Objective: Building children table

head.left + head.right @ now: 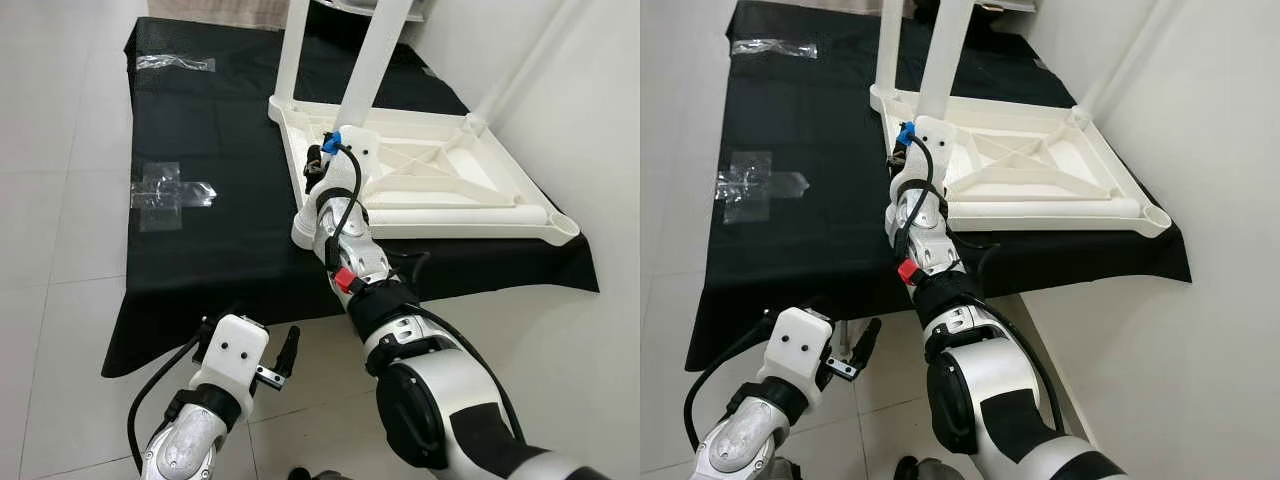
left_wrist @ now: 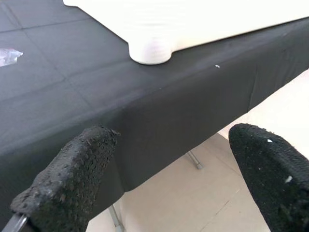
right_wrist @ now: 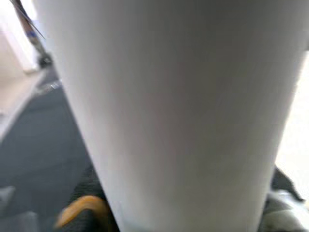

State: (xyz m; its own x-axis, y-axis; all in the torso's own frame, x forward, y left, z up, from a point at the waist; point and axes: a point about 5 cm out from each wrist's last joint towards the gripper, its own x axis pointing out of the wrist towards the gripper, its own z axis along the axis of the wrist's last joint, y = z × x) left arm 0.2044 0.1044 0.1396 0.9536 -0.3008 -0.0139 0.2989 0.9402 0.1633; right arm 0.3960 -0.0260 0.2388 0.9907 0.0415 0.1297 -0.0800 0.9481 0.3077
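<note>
A white children's table top [image 1: 480, 170] lies upside down on a black-clothed table [image 1: 220, 240]. Two white legs stand up from its left side: one [image 1: 375, 60] nearer me and one [image 1: 293, 50] behind it. My right gripper [image 1: 322, 162] is at the base of the nearer leg. In the right wrist view this leg [image 3: 174, 111] sits between the fingers, so the gripper is shut on it. An empty corner socket [image 1: 305, 232] sits at the table top's near-right corner. My left gripper [image 2: 176, 150] hangs open, low in front of the cloth's edge, holding nothing.
Two pieces of clear plastic wrap [image 1: 165, 190] [image 1: 175, 62] lie on the cloth to the left. A white wall [image 1: 590, 120] runs close along the right side. Light tiled floor [image 1: 60, 250] surrounds the table on the left and front.
</note>
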